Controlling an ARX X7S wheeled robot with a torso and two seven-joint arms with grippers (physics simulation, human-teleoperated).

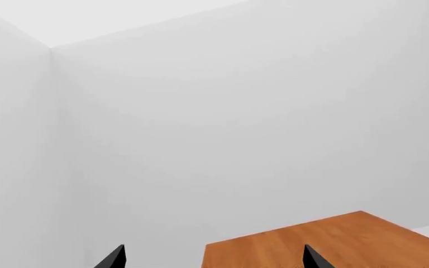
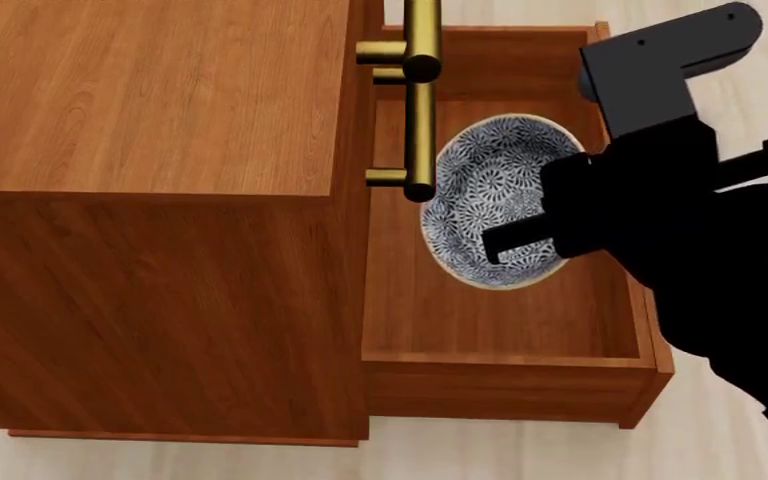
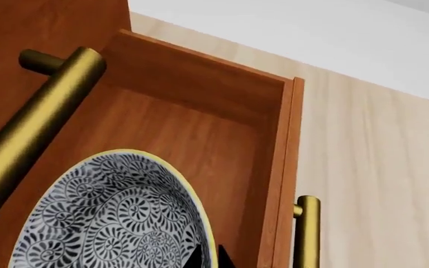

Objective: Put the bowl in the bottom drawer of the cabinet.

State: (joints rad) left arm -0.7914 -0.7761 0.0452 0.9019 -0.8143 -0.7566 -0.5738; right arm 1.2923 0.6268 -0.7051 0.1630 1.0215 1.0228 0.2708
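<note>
- Inside the pulled-out bottom drawer (image 2: 491,320), in the head view: right hand (image 2: 524,240), black, low over the open box, pinching the near rim of the bowl (image 2: 484,200).
- In the right wrist view: one dark fingertip (image 3: 203,258) pressed on the yellowish rim of that bowl (image 3: 110,218), clamped on it.
- Tilted rather than flat, speckled blue-grey inside turned up and toward the cabinet; impossible to tell whether the underside touches the drawer floor.
- Beside the bowl on the cabinet side: brass handles of the upper drawers (image 2: 420,100), jutting out over the open drawer and covering part of the bowl's edge in the head view.
- Around the bowl: reddish-brown drawer walls (image 3: 274,167), and on the outside of the drawer front its own brass bar handle (image 3: 306,231).
- Further out: the cabinet (image 2: 144,200), boxy, wood-grained, standing on a pale wood floor (image 2: 744,60).
- Elsewhere, in the left wrist view: left hand (image 1: 214,259), only two black fingertips (image 1: 114,258) visible, set well apart with nothing between them, above a reddish-brown wooden top (image 1: 334,240) and facing white walls (image 1: 237,111).
</note>
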